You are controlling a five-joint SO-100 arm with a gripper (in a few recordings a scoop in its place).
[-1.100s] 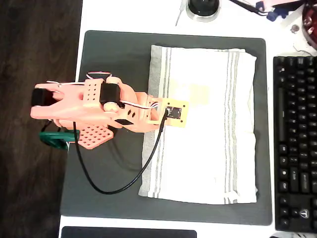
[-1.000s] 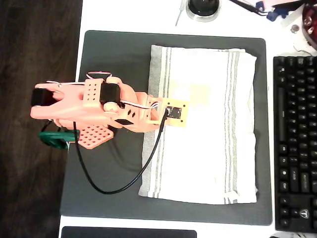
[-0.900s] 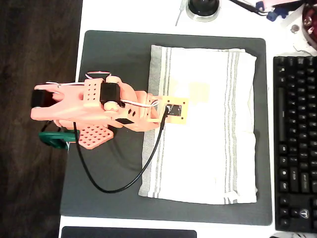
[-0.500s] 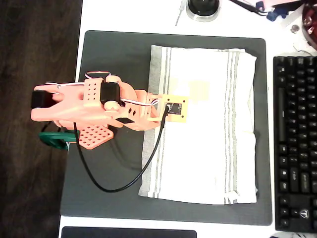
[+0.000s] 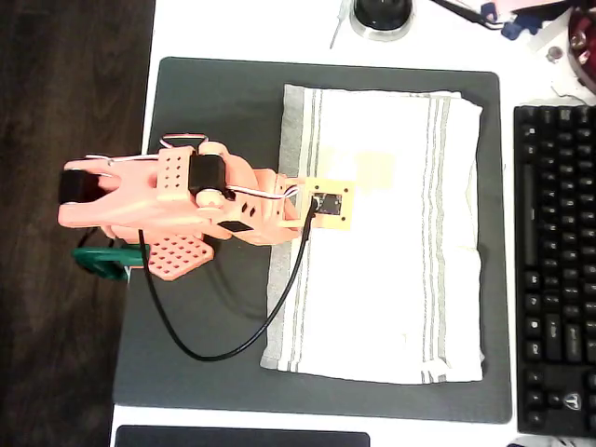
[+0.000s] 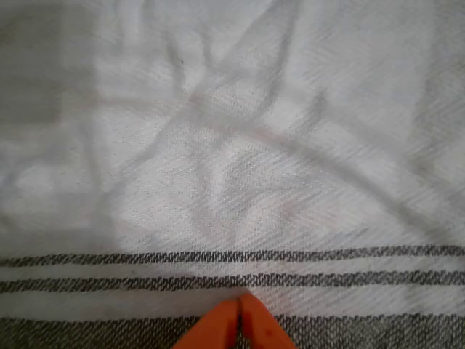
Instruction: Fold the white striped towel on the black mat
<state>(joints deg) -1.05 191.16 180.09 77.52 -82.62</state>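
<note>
The white striped towel (image 5: 391,242) lies spread flat on the right half of the black mat (image 5: 214,102), grey stripes running along its left and right edges. My orange arm (image 5: 177,205) reaches in from the left, its wrist over the towel's left striped band. In the wrist view the towel (image 6: 240,145) shows soft creases, and my gripper (image 6: 240,317) is shut, its two orange fingertips (image 6: 221,327) meeting in a point on the grey-striped edge. I cannot tell whether any cloth is pinched between them.
A black keyboard (image 5: 554,270) lies just right of the mat. A round dark object (image 5: 380,14) sits beyond the mat's far edge. The arm's black cable (image 5: 214,349) loops over the mat's left half. The table edge and dark floor (image 5: 65,93) are at left.
The wrist has crept slightly towards the top of the overhead picture. The towel lies as before.
</note>
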